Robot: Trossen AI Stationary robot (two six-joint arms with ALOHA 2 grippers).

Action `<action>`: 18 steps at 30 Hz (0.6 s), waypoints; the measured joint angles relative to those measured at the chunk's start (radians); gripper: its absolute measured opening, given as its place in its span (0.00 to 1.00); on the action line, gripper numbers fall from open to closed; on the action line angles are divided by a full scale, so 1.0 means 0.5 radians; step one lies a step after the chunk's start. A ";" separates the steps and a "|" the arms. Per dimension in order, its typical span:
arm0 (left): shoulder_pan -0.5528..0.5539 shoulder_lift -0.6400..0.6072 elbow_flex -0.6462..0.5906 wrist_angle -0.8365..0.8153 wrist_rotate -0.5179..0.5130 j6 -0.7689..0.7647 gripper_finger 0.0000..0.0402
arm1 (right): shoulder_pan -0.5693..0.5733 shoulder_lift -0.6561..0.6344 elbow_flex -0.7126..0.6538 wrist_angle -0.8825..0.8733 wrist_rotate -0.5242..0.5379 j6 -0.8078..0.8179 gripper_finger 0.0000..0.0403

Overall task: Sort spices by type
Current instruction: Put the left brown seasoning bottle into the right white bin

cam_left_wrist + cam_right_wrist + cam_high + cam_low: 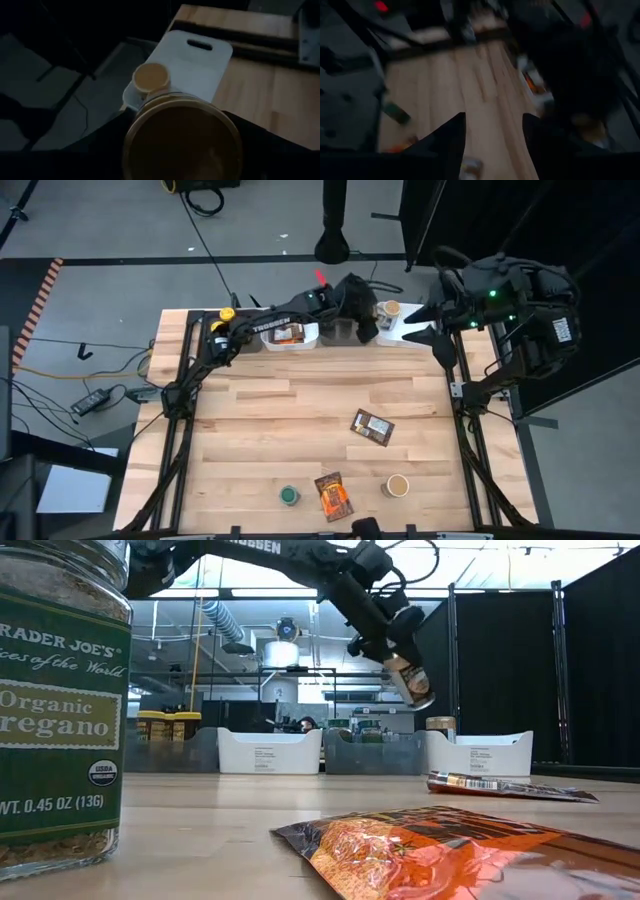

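Note:
My left gripper [365,320] reaches along the table's far edge and is shut on a small spice jar [410,680], above the right end of the dark bin, just left of the far-right white bin [408,328]. Another tan-lidded jar [388,310] stands in that white bin. On the table lie two packets [372,427] [333,495], a green-lidded jar [290,496] and a tan-lidded jar [398,485]. My right gripper [492,135] is open with nothing between its fingers, raised at the far right [436,325]. My left gripper pinches the jar's round sides [137,125] between its two fingers, which slant down from the table's left. One round end of the jar [182,140] faces the wrist camera. The jar hangs tilted and is lifted clear above the bins.
Along the far edge stand a white bin [290,333] with packets, a dark bin [340,330] and the right white bin. In the low view an oregano jar [60,710] stands close at the left, with a packet [460,845] beside it.

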 joint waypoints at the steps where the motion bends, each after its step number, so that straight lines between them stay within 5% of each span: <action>1: 0.002 0.001 0.017 -0.017 0.027 -0.010 0.67 | 0.000 -0.006 0.000 -0.071 0.043 0.000 0.51; 7: -0.001 -0.186 0.042 -0.214 0.289 -0.104 0.67 | 0.000 -0.167 -0.075 -0.078 0.390 -0.031 0.51; 13: 0.035 -0.353 0.040 -0.463 0.286 -0.050 0.67 | -0.008 -0.295 -0.216 -0.077 0.808 -0.028 0.51; 18: 0.047 -0.500 0.042 -0.703 0.450 -0.010 0.67 | -0.012 -0.290 -0.543 -0.049 0.850 -0.332 0.53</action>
